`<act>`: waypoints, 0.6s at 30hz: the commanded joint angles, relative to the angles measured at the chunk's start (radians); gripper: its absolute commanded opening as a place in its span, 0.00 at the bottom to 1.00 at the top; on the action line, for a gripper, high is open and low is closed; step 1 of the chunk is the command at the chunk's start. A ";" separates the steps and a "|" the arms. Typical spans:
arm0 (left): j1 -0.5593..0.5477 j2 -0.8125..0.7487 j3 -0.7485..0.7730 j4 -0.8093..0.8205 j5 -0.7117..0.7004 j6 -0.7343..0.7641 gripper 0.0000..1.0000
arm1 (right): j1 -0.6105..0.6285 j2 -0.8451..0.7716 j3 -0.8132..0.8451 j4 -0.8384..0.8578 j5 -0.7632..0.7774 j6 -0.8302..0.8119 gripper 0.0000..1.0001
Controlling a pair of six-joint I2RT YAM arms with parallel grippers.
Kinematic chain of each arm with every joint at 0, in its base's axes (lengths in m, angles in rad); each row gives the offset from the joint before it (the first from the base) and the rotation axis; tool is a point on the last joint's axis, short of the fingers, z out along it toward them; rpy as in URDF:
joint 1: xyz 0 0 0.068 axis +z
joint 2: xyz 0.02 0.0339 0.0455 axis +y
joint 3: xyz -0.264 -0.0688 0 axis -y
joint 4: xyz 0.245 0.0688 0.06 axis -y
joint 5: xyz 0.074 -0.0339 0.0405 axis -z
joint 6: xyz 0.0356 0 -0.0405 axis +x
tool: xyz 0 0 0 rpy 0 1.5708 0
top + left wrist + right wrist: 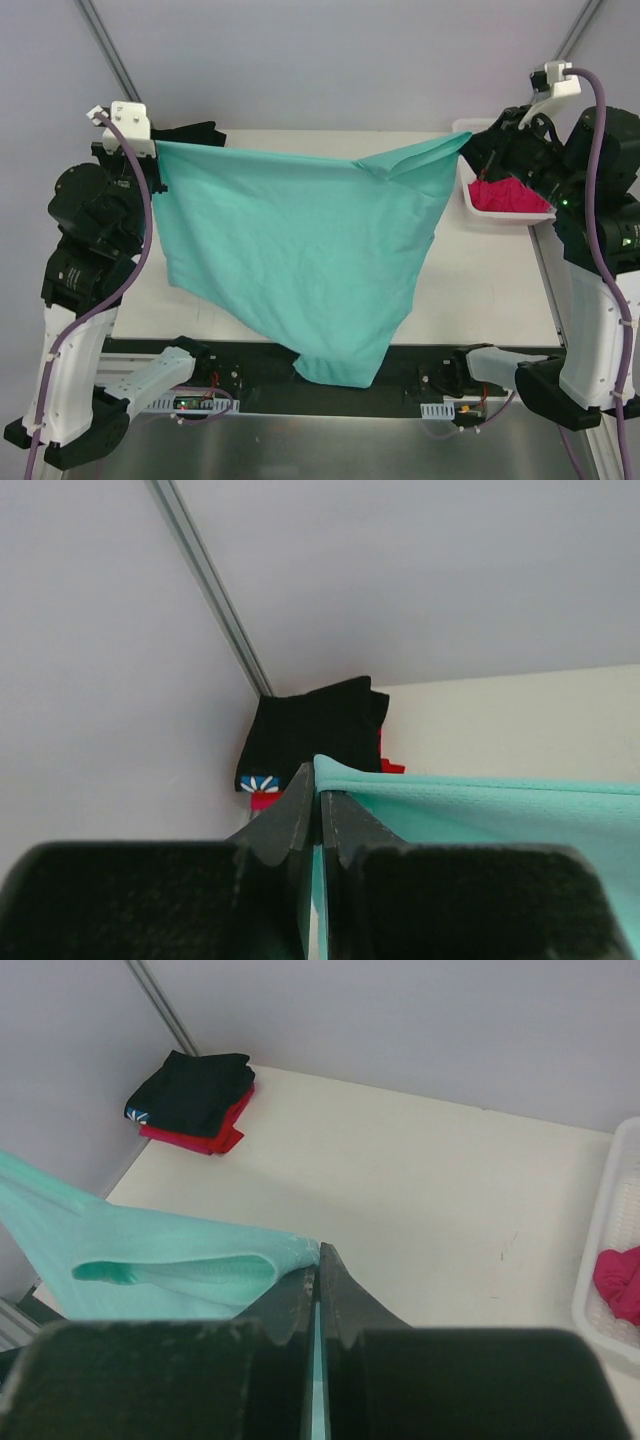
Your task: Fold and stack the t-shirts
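Observation:
The teal-green t-shirt (300,250) hangs spread in the air between both arms, its lower end drooping past the table's near edge. My left gripper (156,148) is shut on its left corner, seen in the left wrist view (318,780). My right gripper (470,140) is shut on its right corner, seen in the right wrist view (320,1255). The black t-shirt (195,1090) lies folded on the red t-shirt (225,1125) at the table's far left corner; both show in the left wrist view (320,725). The magenta-pink t-shirt (508,195) lies crumpled in the basket.
The white lattice basket (468,200) stands at the table's far right, next to my right arm. The cream table top (480,290) shows bare to the right of the hanging shirt. Grey walls rise behind the table.

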 commanded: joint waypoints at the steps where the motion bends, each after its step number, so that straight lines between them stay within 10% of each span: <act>1: -0.010 0.032 0.095 0.123 -0.033 0.080 0.00 | -0.035 0.037 0.131 0.007 0.007 -0.023 0.01; 18: -0.013 -0.063 0.144 -0.001 0.040 -0.096 0.00 | -0.070 0.008 0.173 0.049 -0.082 0.069 0.01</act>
